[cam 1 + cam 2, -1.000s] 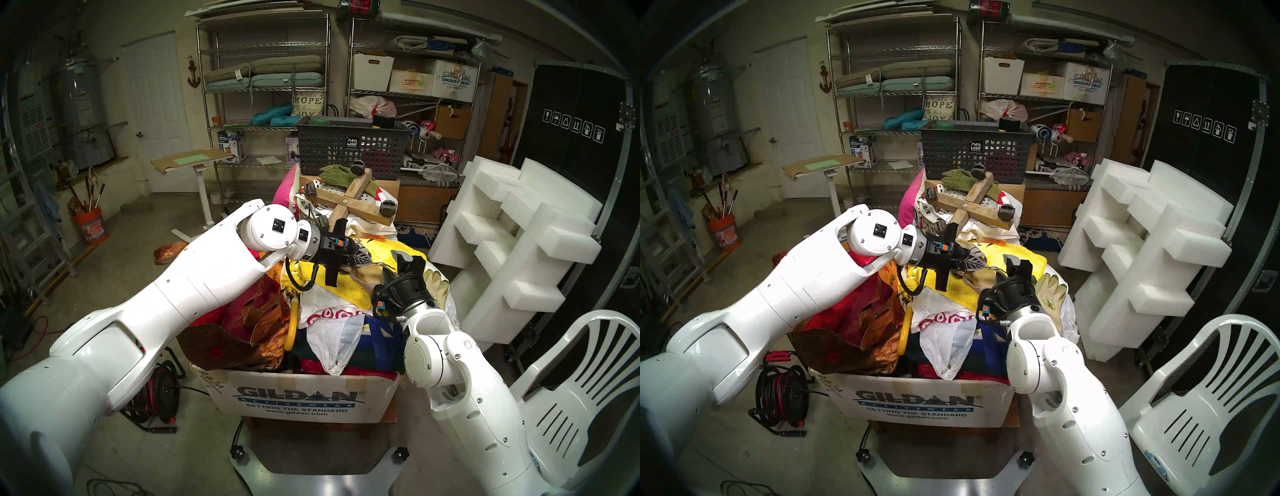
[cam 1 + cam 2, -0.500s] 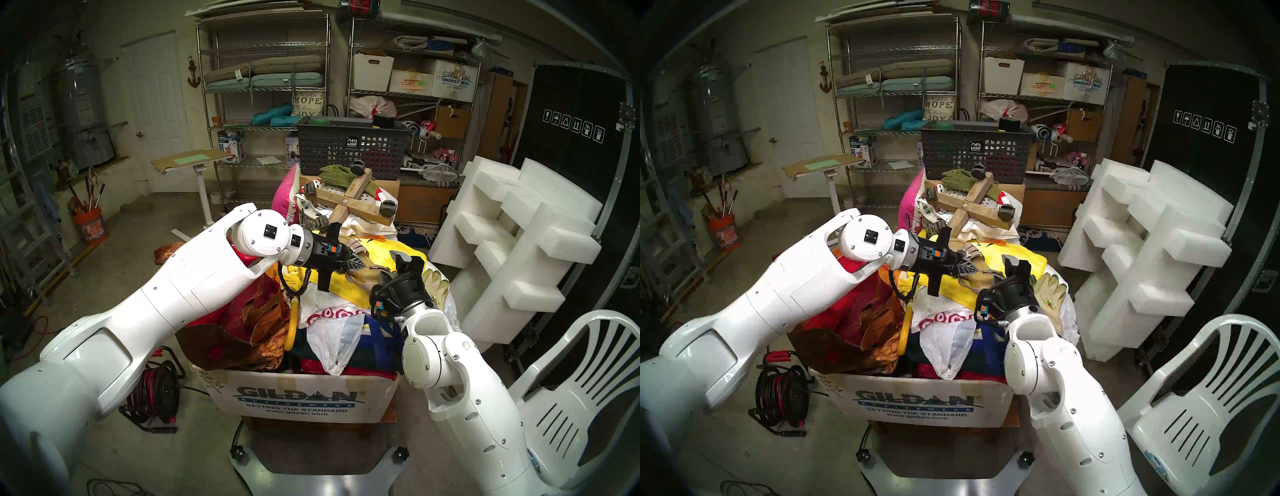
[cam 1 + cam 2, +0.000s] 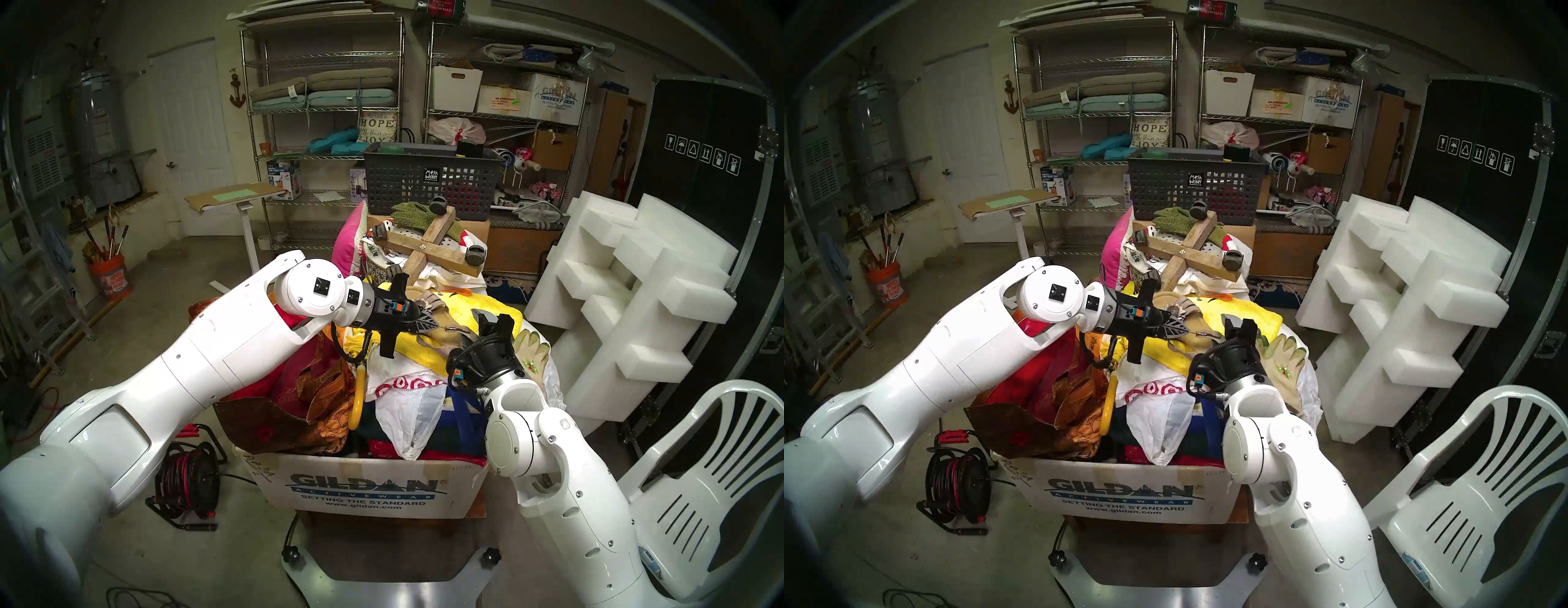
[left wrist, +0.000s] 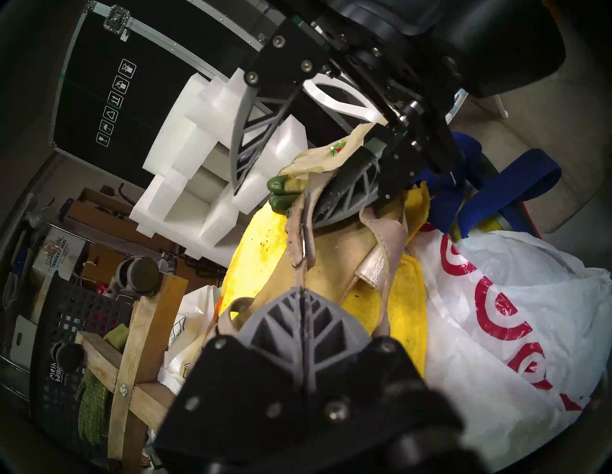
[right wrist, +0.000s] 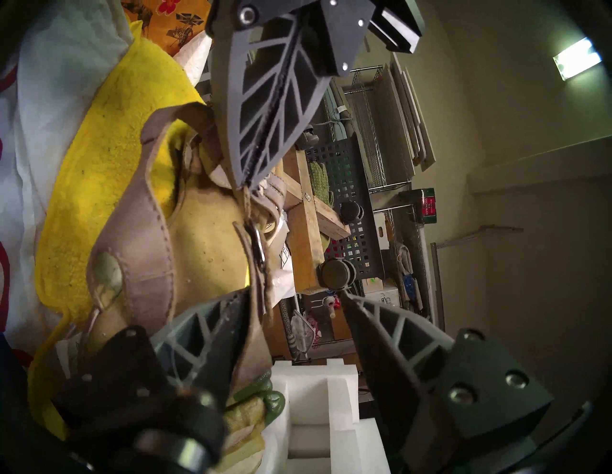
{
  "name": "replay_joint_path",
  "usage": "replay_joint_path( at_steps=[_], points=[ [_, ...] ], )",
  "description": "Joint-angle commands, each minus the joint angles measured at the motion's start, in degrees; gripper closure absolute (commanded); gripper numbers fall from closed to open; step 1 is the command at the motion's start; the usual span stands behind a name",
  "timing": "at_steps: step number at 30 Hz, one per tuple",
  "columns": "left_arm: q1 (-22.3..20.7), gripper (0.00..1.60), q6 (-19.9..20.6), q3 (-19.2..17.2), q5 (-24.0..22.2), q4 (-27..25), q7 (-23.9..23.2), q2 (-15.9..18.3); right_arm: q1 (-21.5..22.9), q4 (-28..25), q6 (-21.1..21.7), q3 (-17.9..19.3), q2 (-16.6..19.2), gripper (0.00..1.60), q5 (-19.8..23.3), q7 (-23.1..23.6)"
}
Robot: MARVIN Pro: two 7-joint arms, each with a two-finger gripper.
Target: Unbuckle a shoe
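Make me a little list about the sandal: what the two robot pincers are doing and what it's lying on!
shoe: tan strappy sandal, lying on its side
lying on: yellow towel, over a white bag with red rings
left pincer: shut on the thin strap end
buckle: metal ring, between the two pincers, strap through it
right pincer: open, one finger against the ankle strap
nearby: green-tipped work glove, wooden caster cross
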Motion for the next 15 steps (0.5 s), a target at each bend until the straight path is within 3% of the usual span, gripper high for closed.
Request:
replay_joint_path(
  at_steps=[1, 15],
  points=[
    [-1.1, 1.6, 0.1, -1.2, 0.9, 0.9, 0.7, 1.8, 0.8, -1.2, 1.8, 1.5, -0.5, 0.53, -0.3, 0.6],
    [-0.2, 1.6, 0.4, -1.0, 1.0, 0.5, 0.7, 3.9, 1.5, -0.8, 2.1, 3.1, -1.0, 0.58, -0.2, 1.4]
  ],
)
